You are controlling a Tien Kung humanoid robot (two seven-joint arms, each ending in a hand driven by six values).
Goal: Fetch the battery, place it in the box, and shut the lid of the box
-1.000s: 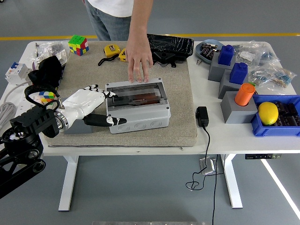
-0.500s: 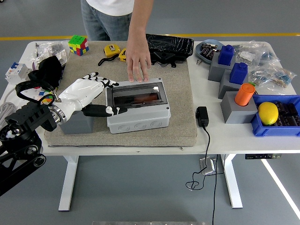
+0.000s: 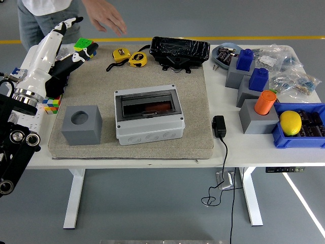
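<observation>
One grey plastic box (image 3: 149, 116) with its clear lid shut sits mid-mat on the white worktop (image 3: 244, 145), a reddish-brown battery (image 3: 158, 107) visible inside. The white robot left hand (image 3: 57, 38) hangs open and empty over the far-left corner. No labels are legible.

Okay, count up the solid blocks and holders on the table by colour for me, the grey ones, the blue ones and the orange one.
Grey: 4, the cube with a round hole on the mat and three blocks on the right.
Blue: 2, both on top of grey blocks.
Orange: 1, a cylinder on the nearest grey block.
Total: 7.
</observation>
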